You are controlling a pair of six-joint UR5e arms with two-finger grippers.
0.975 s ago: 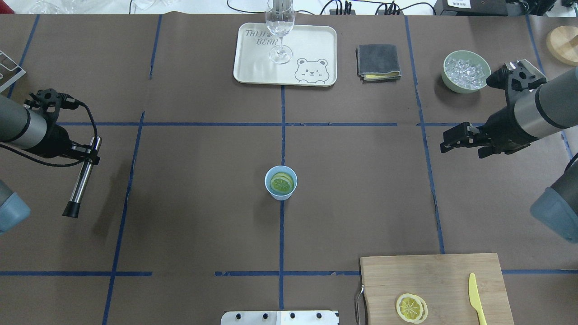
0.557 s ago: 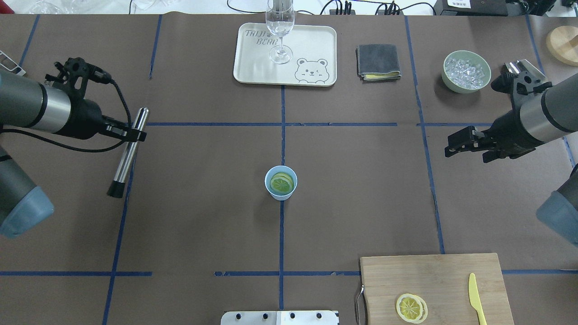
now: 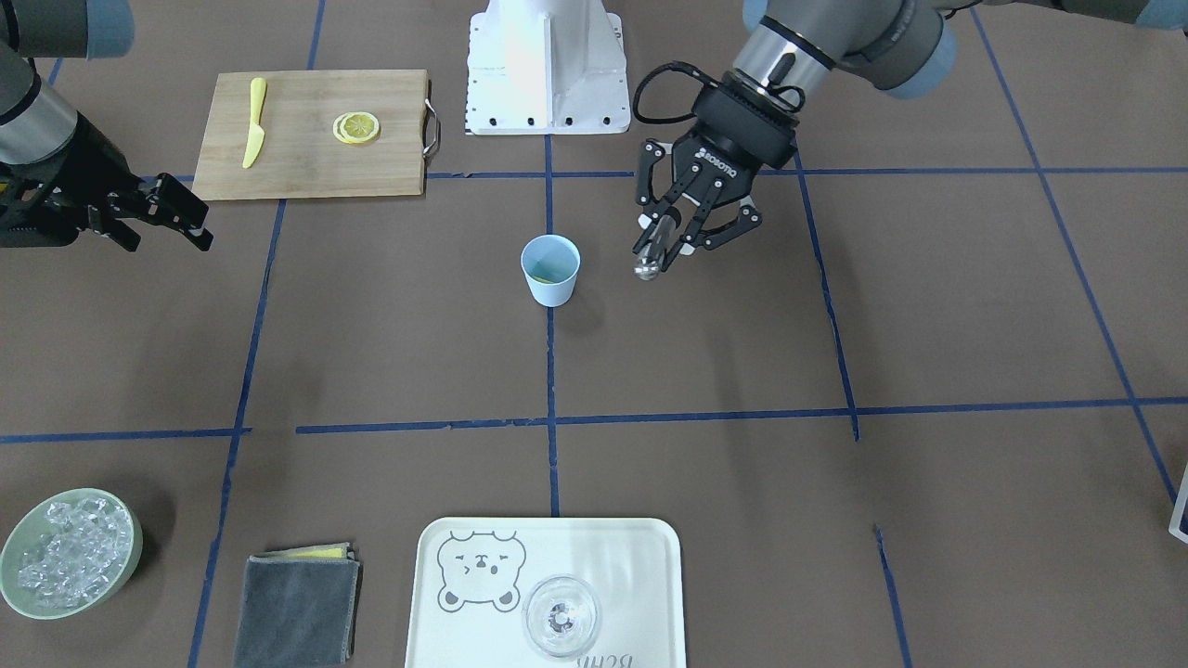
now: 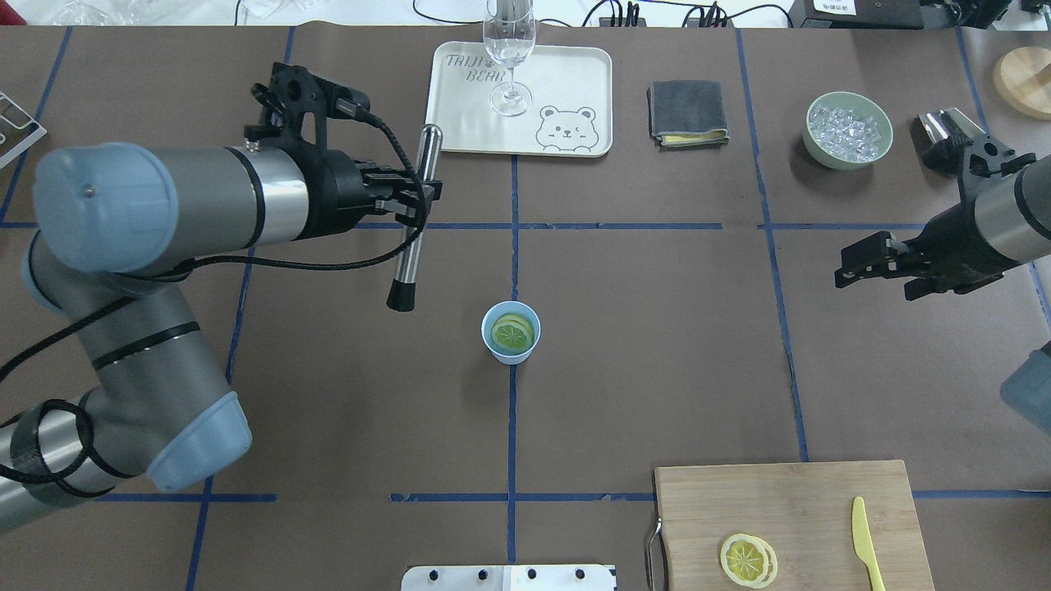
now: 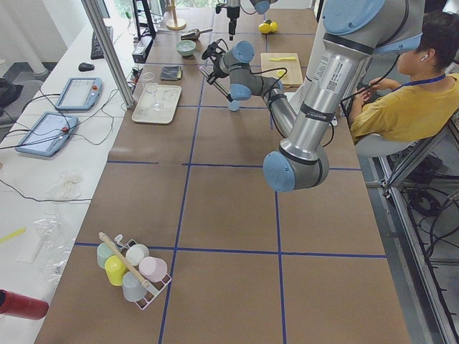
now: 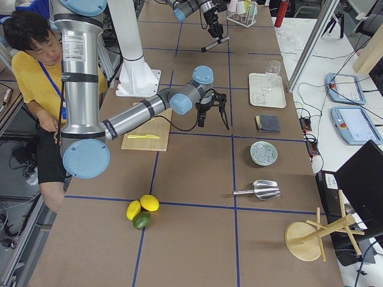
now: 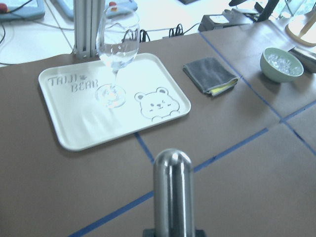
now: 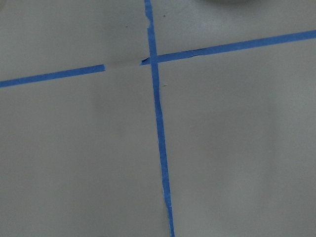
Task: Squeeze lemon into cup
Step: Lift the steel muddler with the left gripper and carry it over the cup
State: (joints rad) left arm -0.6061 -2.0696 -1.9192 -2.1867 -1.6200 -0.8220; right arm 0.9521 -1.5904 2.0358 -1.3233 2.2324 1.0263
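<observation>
The light-blue cup (image 4: 510,332) stands at the table's middle, also in the front view (image 3: 550,269). A lemon slice (image 4: 512,333) lies inside it; in the front view only a yellow sliver of the slice (image 3: 543,277) shows. A second lemon slice (image 4: 748,560) lies on the cutting board. My left gripper (image 4: 415,197) is shut on a steel muddler (image 4: 413,226) with a black tip, held above the table to the left of and beyond the cup. My right gripper (image 4: 854,263) is open and empty, far to the cup's right.
A cream tray (image 4: 566,82) with a clear wine glass (image 4: 510,49) stands at the back middle. A grey cloth (image 4: 688,112), a green bowl of ice (image 4: 848,130) and a metal scoop (image 4: 944,127) lie back right. The wooden board (image 4: 788,509) with a yellow knife (image 4: 864,542) is front right.
My left arm has swung far to the right with the muddler, from the table's left edge to near the cup. My right gripper has drawn back slightly to the right.
</observation>
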